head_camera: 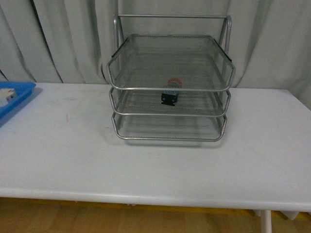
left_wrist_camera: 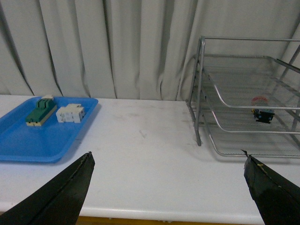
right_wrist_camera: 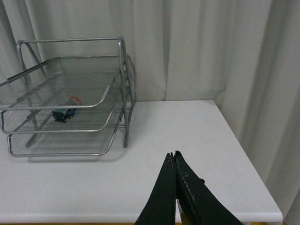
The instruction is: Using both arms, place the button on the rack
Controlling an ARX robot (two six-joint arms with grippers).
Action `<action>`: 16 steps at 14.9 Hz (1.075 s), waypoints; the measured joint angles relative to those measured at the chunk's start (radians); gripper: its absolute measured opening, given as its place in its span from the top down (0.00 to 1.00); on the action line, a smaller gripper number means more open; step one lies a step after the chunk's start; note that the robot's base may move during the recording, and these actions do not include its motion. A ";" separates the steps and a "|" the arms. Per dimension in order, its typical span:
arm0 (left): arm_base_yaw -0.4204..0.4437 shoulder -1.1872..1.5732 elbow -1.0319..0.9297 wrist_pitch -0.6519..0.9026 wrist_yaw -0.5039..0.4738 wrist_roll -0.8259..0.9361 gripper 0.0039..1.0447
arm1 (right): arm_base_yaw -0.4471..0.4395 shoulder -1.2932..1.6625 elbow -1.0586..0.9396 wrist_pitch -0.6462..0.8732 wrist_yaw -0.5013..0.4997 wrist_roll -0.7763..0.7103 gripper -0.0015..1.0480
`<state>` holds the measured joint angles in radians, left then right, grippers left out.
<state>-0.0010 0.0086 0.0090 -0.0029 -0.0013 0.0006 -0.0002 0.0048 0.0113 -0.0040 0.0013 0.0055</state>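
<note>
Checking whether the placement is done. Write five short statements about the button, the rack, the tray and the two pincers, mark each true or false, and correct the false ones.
1. The button lies on the middle tier of the rack. True.
2. The right pincer is shut on the button. False: it is shut on nothing, over bare table, well away from the rack.
3. The left pincer is open. True: its two fingers stand far apart with nothing between them.
4. The blue tray holds nothing. False: a green-and-cream block and a white block lie in it.
5. The rack has two tiers. False: it has three.
</note>
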 joint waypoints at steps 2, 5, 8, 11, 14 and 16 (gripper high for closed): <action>0.000 0.000 0.000 0.001 0.001 0.000 0.06 | 0.000 -0.001 0.000 0.001 -0.001 0.000 0.98; 0.000 0.000 0.000 0.000 0.001 0.000 0.06 | 0.000 -0.001 0.000 0.000 -0.001 -0.002 0.83; 0.000 0.000 0.000 0.000 0.001 0.000 0.06 | 0.000 -0.001 0.000 0.000 -0.001 -0.002 0.49; 0.000 0.000 0.000 0.000 0.001 0.000 0.06 | 0.000 -0.001 0.000 0.000 -0.001 -0.002 0.12; 0.000 0.000 0.000 0.000 0.001 0.000 0.06 | 0.000 -0.001 0.000 0.000 -0.001 -0.002 0.06; 0.000 0.000 0.000 0.000 0.001 0.000 0.06 | 0.000 -0.001 0.000 0.000 -0.001 -0.002 0.06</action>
<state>-0.0010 0.0086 0.0090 -0.0029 -0.0002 0.0006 -0.0002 0.0040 0.0113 -0.0036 0.0006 0.0032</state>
